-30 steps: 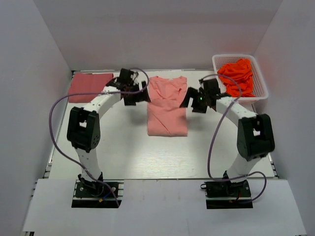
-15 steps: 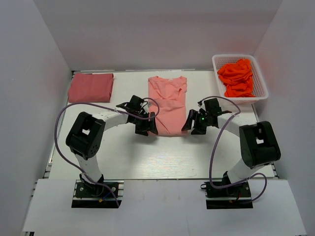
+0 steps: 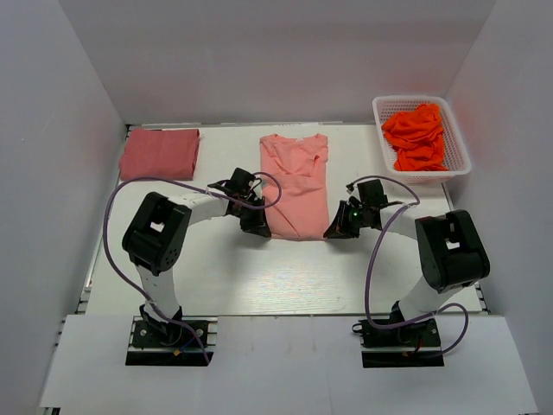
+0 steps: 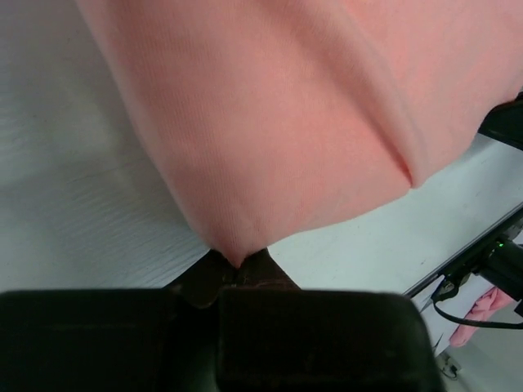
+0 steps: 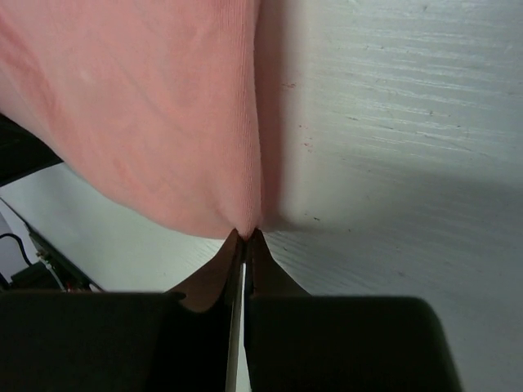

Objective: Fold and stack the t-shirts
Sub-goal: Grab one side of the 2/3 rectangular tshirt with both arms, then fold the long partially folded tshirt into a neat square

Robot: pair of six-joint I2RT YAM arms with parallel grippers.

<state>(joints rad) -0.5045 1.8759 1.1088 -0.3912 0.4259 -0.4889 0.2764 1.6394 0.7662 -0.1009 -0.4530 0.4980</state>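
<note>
Two corner pinches: left gripper [image 3: 257,226] is clamped on the near-left hem corner of the pink tee [image 3: 295,177], right gripper [image 3: 337,229] on the near-right one. Tee lies mid-table, long axis near-to-far, collar toward the far edge, sides folded in. Looks like the hem-to-collar fold; next needs both corners lifted level and carried farward together. Red tee [image 3: 159,154] sits folded at the far-left corner, basket [image 3: 411,98] with orange cloth [image 3: 416,137] far-right.
</note>
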